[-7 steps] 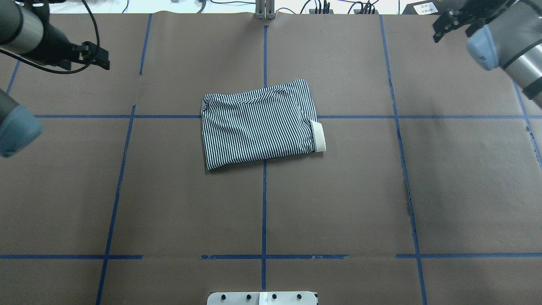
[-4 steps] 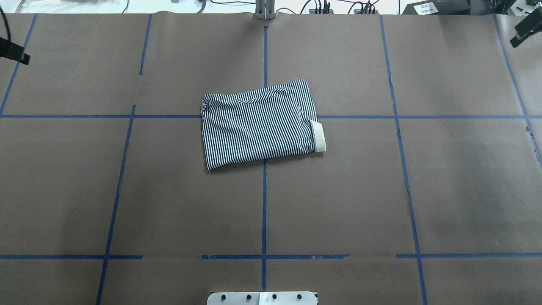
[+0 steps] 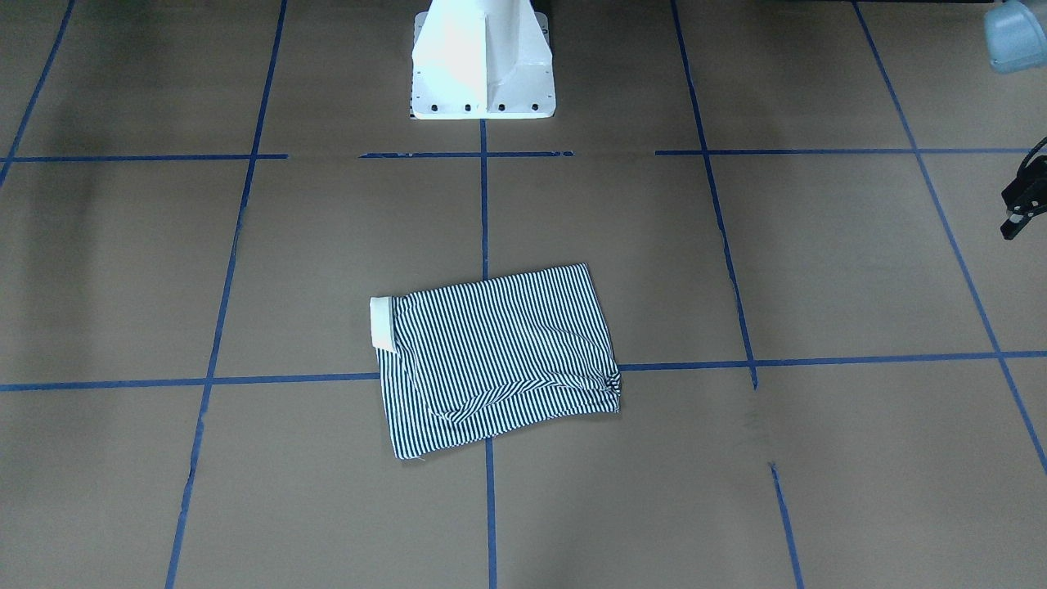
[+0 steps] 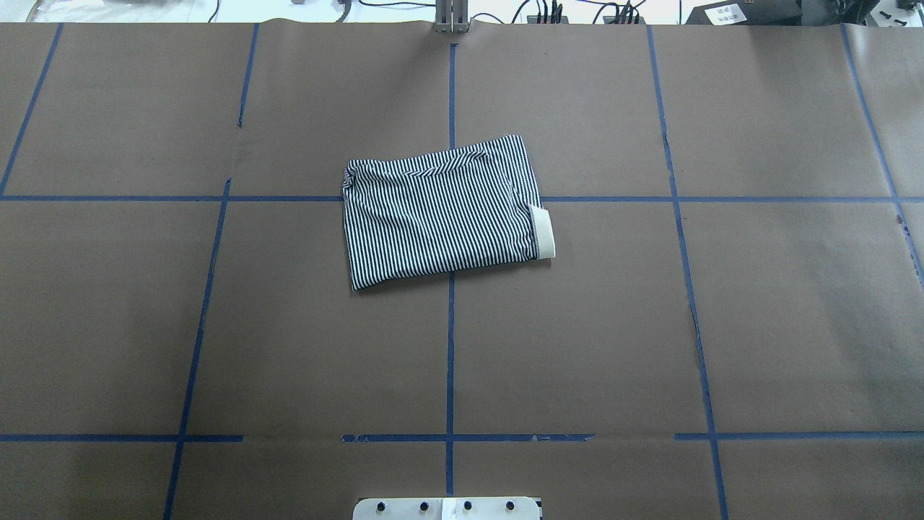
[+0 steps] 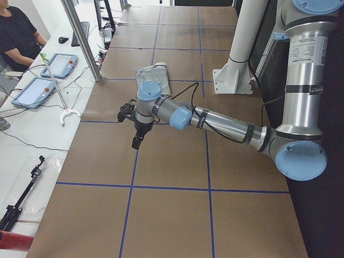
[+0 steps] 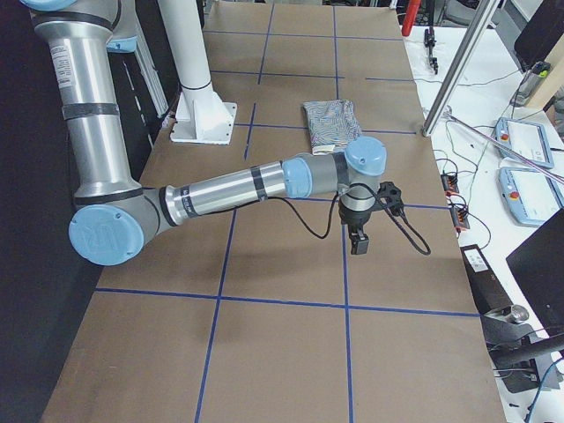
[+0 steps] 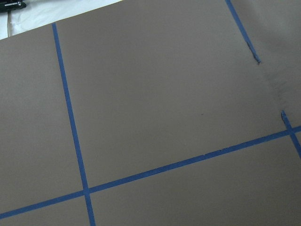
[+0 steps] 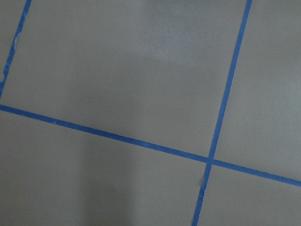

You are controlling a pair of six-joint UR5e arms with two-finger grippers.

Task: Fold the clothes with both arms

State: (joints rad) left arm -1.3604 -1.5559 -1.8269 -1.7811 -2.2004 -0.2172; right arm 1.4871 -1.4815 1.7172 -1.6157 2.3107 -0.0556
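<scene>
Left arm point(image 5: 226, 126) and right arm point(image 6: 229, 189) have both swung out of the overhead view since a second ago; the striped polo shirt point(image 4: 440, 213) has not shifted. One paper-covered counter point(image 4: 779, 325), gridded with blue tape lines point(image 4: 450, 347), carries everything. The two arms reach high over its opposite ends, well apart from the garment. One white pedestal point(image 3: 483, 65) stands at the robot's edge. The one shirt lies folded into a rectangle at the counter's middle, its cream collar point(image 4: 543, 231) poking out on one side. Whether the left fingers point(image 5: 137, 141) or the right fingers point(image 6: 359, 240) are clenched or released, I cannot tell; both hang over bare paper.
</scene>
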